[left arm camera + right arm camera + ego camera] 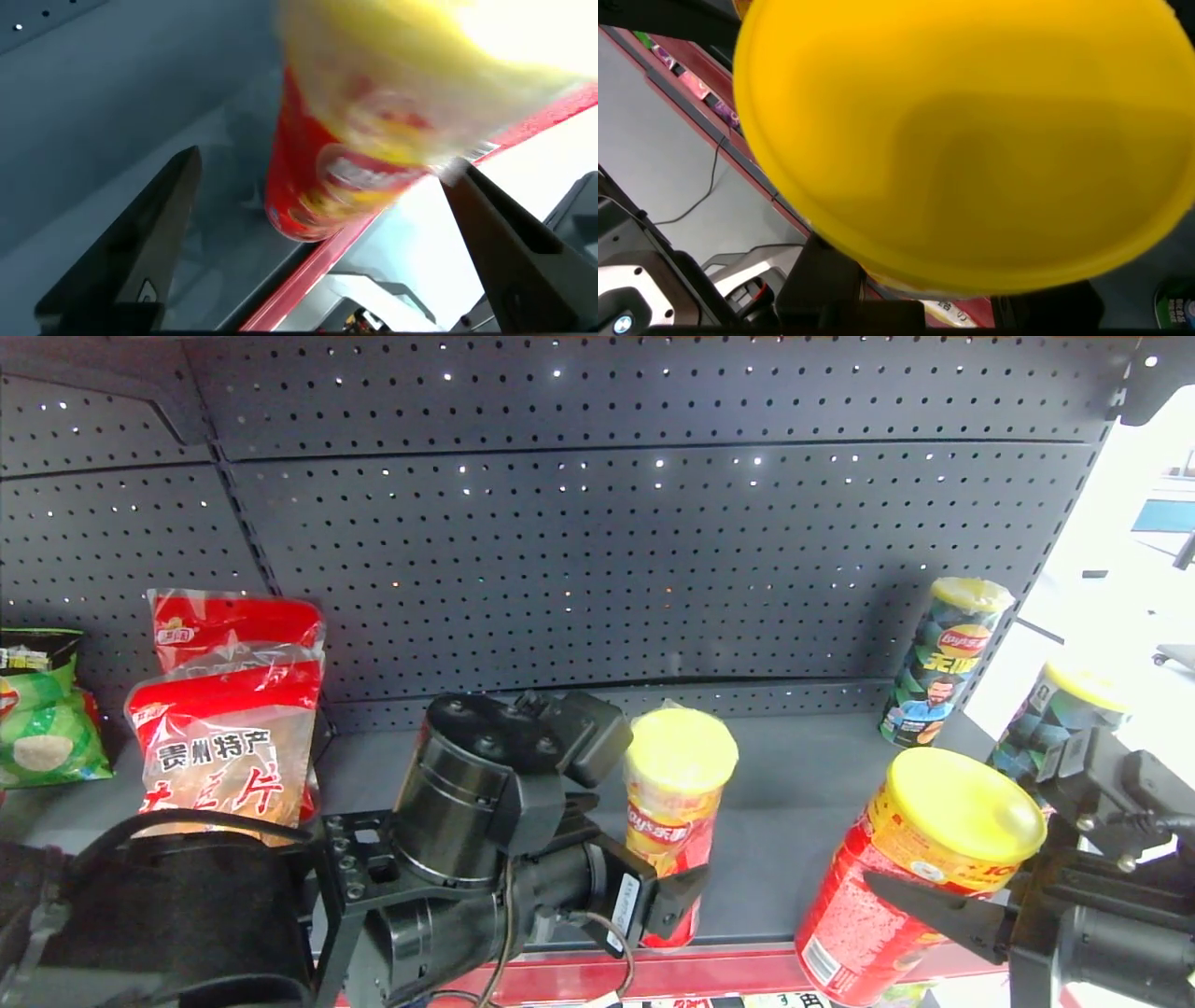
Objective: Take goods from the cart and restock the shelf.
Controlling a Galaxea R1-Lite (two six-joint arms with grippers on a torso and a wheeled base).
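Uprightness first: with my right fingers (934, 907) gripping the tilted red can (924, 840), I'd stand it at 3 o'clock of the small can (677, 784) between my open left fingers (154, 238).

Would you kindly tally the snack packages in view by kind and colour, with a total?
Red cylindrical canisters with yellow lids: 2
Dark cylindrical canisters with yellow lids: 2
Red-and-clear plastic bags: 2
Green plastic bag: 1
Total: 7
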